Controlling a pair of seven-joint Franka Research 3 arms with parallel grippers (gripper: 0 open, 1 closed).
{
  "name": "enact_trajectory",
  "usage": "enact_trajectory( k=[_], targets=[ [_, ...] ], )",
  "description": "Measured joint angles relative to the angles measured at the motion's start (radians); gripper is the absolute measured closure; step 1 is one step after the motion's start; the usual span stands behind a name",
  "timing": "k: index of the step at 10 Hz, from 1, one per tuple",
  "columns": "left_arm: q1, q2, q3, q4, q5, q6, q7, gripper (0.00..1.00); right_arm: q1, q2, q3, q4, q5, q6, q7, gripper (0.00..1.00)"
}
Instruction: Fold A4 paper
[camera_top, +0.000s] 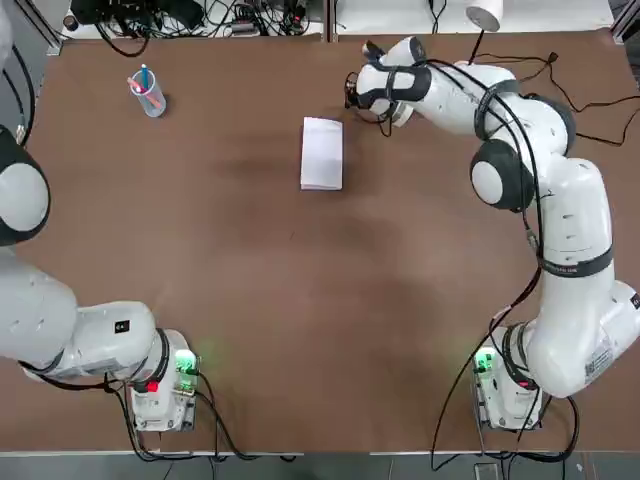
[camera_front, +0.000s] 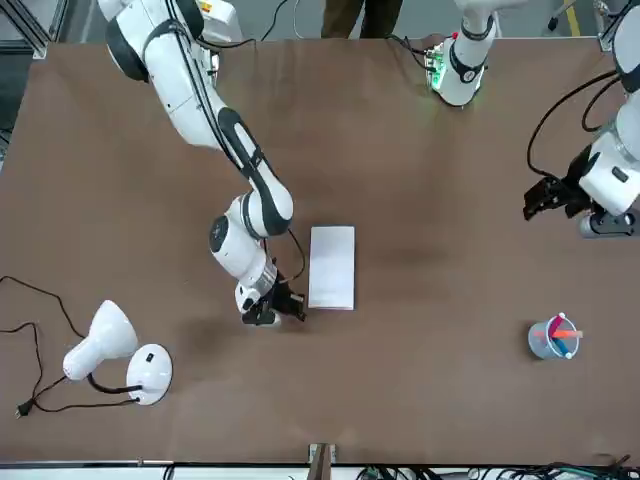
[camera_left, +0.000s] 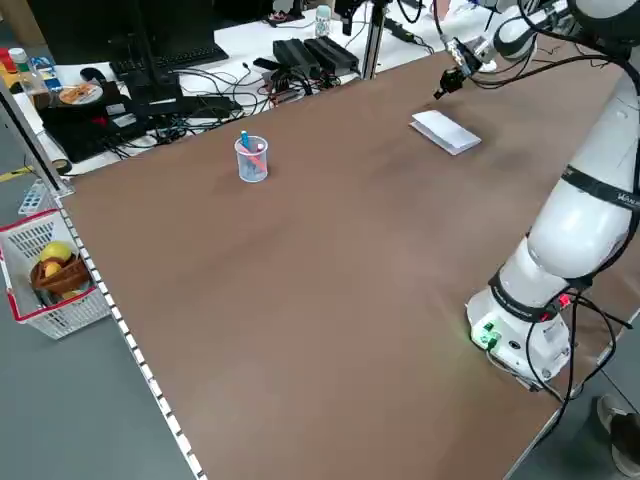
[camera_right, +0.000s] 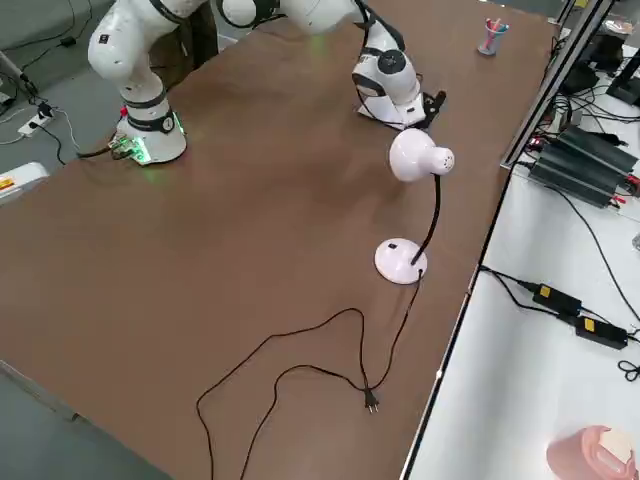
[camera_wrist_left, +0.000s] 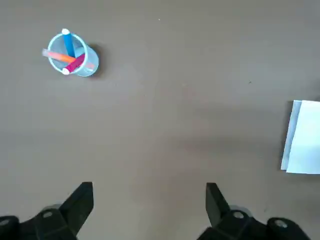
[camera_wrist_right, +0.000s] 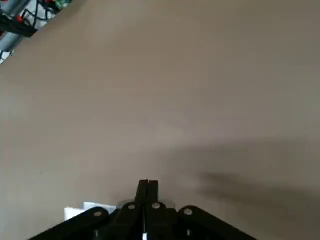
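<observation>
Top view: the paper, folded to a narrow rectangle, lies flat on the table, in its far half near the middle. The right gripper is just beside the paper's far right corner, apart from it. The left arm is drawn back at the near left edge. A cup with pens stands far left, and a lamp shows at the far edge.

Front view: the paper lies just beside the right gripper, whose fingers are pressed together and empty. The left gripper hangs well apart, over bare table, behind the cup. The lamp stands near the right arm.

Left side view: the paper lies flat, with the right gripper near it.

Right side view: the lamp partly hides the right gripper.

Left wrist view: the left gripper has its jaws wide with nothing between; the cup and the paper's edge show beyond.

Right wrist view: the right gripper has its fingers together; a corner of paper shows beside it.
</observation>
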Motion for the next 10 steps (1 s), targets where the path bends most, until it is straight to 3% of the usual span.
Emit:
enact_trajectory(
  k=[2,4,6,9,10],
  targets=[
    [0.022,-0.068,0.011,-0.027,0.000,-0.011,0.000,0.00,0.003,-0.113,-0.086,0.023,-0.020,-0.266,-0.001,0.94],
    [0.025,-0.114,0.012,-0.060,0.000,-0.012,0.000,0.00,-0.002,-0.286,-0.133,-0.036,-0.168,-0.459,0.001,0.86],
    [0.025,-0.118,0.011,-0.070,-0.001,-0.012,0.000,0.00,-0.042,-0.463,-0.142,-0.119,-0.310,-0.645,0.001,0.57],
    [0.025,-0.118,0.012,-0.077,-0.001,-0.012,0.000,0.00,-0.166,-0.684,-0.139,-0.137,-0.590,-0.944,-0.002,0.40],
    [0.025,-0.118,0.012,-0.077,-0.001,-0.012,0.000,0.00,-0.219,-0.738,-0.127,-0.125,-0.635,-1.047,-0.003,0.35]
  ],
)
